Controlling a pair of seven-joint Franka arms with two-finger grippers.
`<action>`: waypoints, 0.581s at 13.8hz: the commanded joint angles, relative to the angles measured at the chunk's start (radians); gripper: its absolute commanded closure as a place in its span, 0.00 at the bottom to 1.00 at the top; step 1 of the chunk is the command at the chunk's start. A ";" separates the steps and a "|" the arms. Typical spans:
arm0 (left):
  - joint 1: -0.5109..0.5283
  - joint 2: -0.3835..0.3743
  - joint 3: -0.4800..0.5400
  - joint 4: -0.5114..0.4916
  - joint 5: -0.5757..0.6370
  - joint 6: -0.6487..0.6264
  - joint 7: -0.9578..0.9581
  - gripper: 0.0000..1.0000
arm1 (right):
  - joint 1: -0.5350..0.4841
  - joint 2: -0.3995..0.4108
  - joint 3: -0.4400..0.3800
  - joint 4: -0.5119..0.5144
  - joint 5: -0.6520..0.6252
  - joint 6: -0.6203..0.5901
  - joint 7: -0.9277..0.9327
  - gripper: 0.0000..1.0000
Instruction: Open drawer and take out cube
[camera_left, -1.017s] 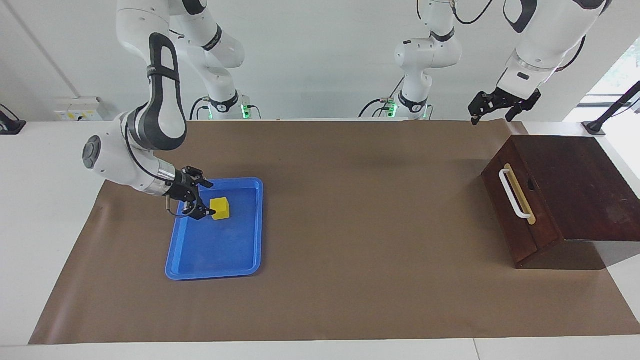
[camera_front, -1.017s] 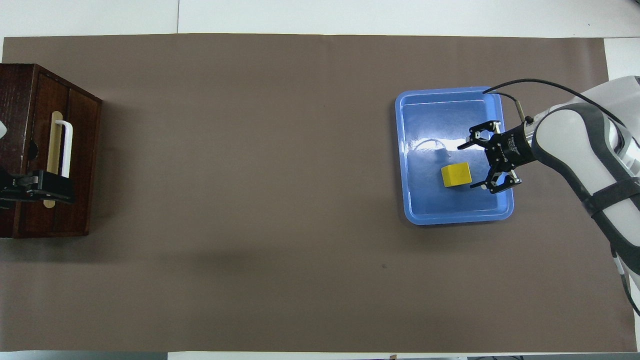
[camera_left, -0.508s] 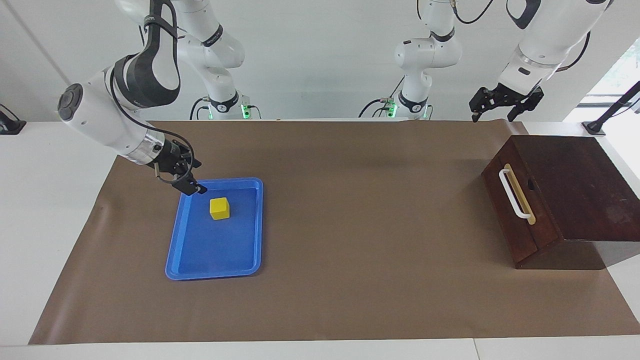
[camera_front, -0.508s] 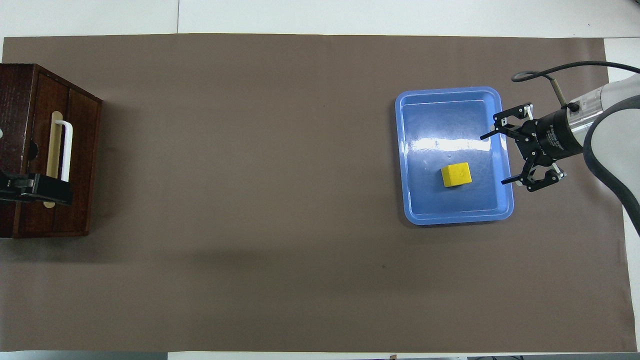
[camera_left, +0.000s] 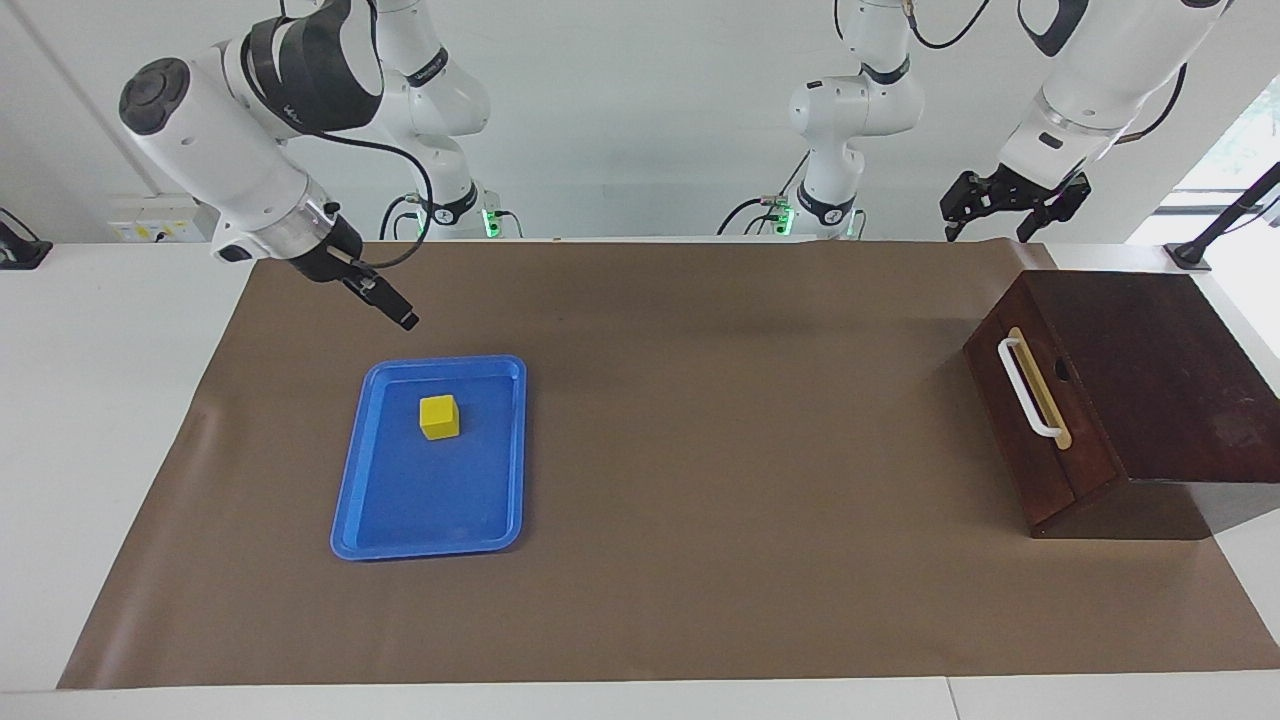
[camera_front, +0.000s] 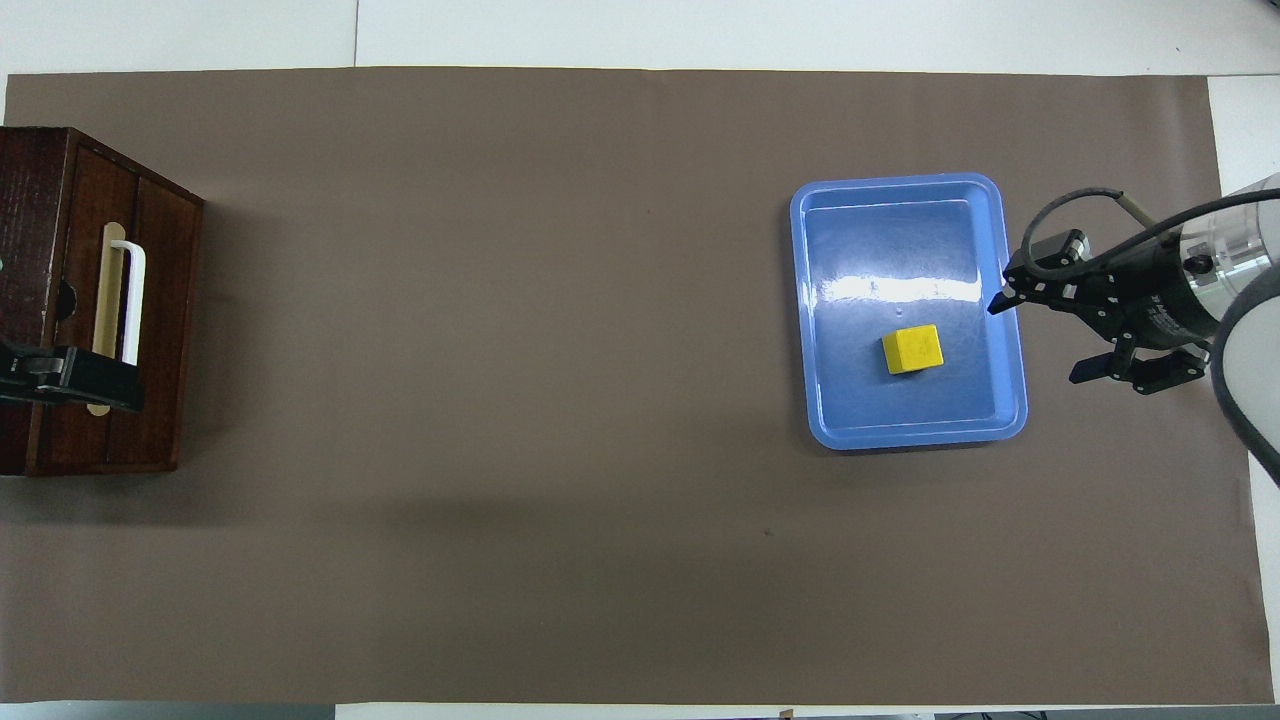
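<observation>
The yellow cube (camera_left: 439, 416) lies in the blue tray (camera_left: 430, 545) toward the right arm's end; the overhead view shows the cube (camera_front: 912, 349) and the tray (camera_front: 900, 437) too. My right gripper (camera_left: 402, 316) is open and empty, raised over the mat beside the tray; in the overhead view (camera_front: 1042, 339) its fingers stand wide apart. The drawer (camera_left: 1020, 450) is closed in the dark sloped box, its white handle (camera_left: 1026, 388) free. My left gripper (camera_left: 986, 230) is open and hangs high over the box; it also shows in the overhead view (camera_front: 70, 375).
A brown mat (camera_left: 700, 450) covers the table. The dark wooden box (camera_left: 1150, 380) stands at the left arm's end; the overhead view (camera_front: 40, 200) shows it at the mat's edge.
My right gripper has left the cube's side, risen and drawn back off the tray toward the robots. The cube has stayed in the tray. My left gripper has risen slightly.
</observation>
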 joint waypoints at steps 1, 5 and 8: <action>0.006 0.013 0.007 0.033 -0.023 -0.023 0.019 0.00 | -0.003 -0.038 0.001 0.026 -0.066 -0.036 -0.250 0.00; 0.006 0.009 0.007 0.022 -0.021 -0.018 0.013 0.00 | -0.013 -0.041 -0.002 0.127 -0.162 -0.074 -0.622 0.00; -0.006 -0.002 0.004 0.019 -0.020 -0.020 0.007 0.00 | -0.014 -0.040 0.000 0.197 -0.228 -0.094 -0.814 0.00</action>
